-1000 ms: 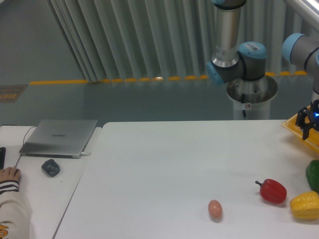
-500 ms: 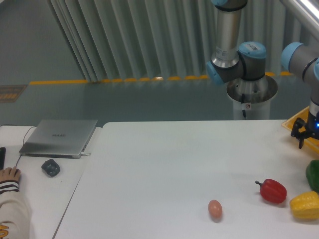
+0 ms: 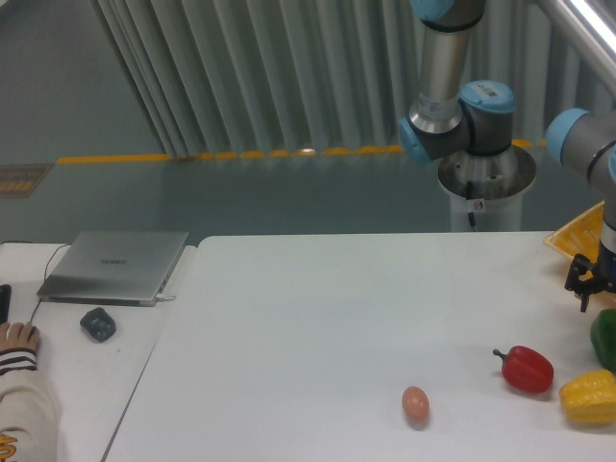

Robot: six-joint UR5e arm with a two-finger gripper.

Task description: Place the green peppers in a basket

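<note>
The green pepper (image 3: 605, 339) lies at the table's right edge, cut off by the frame, just behind the yellow pepper. My gripper (image 3: 597, 287) hangs directly above it with a small gap, fingers pointing down and spread, so it is open and empty; its right side runs out of view. Only a yellow corner of the basket (image 3: 576, 234) shows at the right edge, behind the gripper.
A red pepper (image 3: 527, 369) and a yellow pepper (image 3: 589, 397) lie close to the green one on its left and front. An egg (image 3: 415, 403) sits nearer the middle. At far left are a laptop (image 3: 115, 266), a mouse (image 3: 97, 323) and a person's hand (image 3: 17, 337).
My gripper has come forward off the basket corner and moved down toward the green pepper. The peppers and the egg have not moved.
</note>
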